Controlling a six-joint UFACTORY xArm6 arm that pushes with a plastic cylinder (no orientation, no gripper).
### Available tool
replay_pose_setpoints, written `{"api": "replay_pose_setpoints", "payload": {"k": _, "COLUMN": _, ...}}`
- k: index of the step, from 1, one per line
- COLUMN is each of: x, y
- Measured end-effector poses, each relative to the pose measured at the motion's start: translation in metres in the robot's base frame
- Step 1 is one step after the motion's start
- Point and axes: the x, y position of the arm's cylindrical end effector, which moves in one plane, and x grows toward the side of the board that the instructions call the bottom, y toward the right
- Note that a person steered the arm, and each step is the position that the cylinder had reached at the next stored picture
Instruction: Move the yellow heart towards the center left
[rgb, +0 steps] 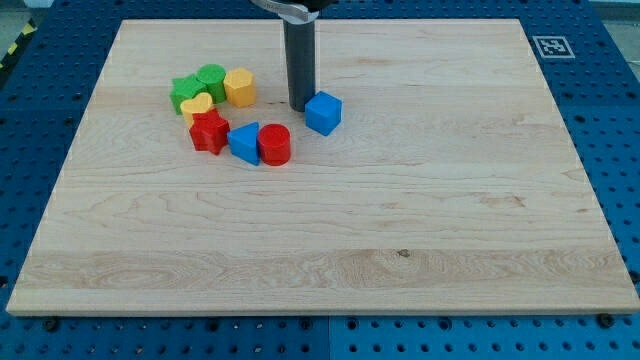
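Your view's top edge cuts off the rod (300, 55); the yellow heart (197, 105) partly hides the green block (184, 92) at its 11 o'clock.

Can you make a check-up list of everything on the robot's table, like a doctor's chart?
Surface: pale wooden board, flat, lying on a blue perforated bench.
Job's things: small yellow heart block, in the cluster at the view's upper left, touching the red star block.
Clutter: two green blocks, yellow hexagon-like block, blue triangle block, red cylinder block, blue cube block standing apart.
Hand: none; my tip rests just left of the blue cube, right of the cluster.
Cables: nothing seen.
Surroundings: black-and-white marker tag at the board's upper right corner.
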Motion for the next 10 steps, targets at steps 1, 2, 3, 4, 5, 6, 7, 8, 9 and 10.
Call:
{"api": "replay_pose_setpoints", "payload": {"k": 1, "x": 0.010, "y": 0.000}}
{"api": "replay_pose_setpoints", "payload": {"k": 2, "x": 0.009, "y": -0.014}}
{"api": "replay_pose_setpoints", "payload": {"k": 3, "x": 0.008, "y": -0.051}}
{"api": "replay_pose_setpoints", "payload": {"k": 4, "x": 0.008, "y": -0.095}}
{"api": "replay_pose_setpoints", "payload": {"k": 5, "x": 0.008, "y": -0.124}}
{"api": "replay_pose_setpoints", "payload": {"k": 6, "x": 0.008, "y": -0.134}}
{"api": "replay_pose_setpoints", "payload": {"k": 7, "x": 0.008, "y": -0.137}}
{"api": "replay_pose_setpoints", "payload": {"k": 8, "x": 0.009, "y": -0.137}}
{"api": "replay_pose_setpoints", "payload": {"k": 9, "x": 0.018, "y": -0.137}}
{"api": "replay_pose_setpoints", "payload": {"k": 10, "x": 0.028, "y": -0.137}}
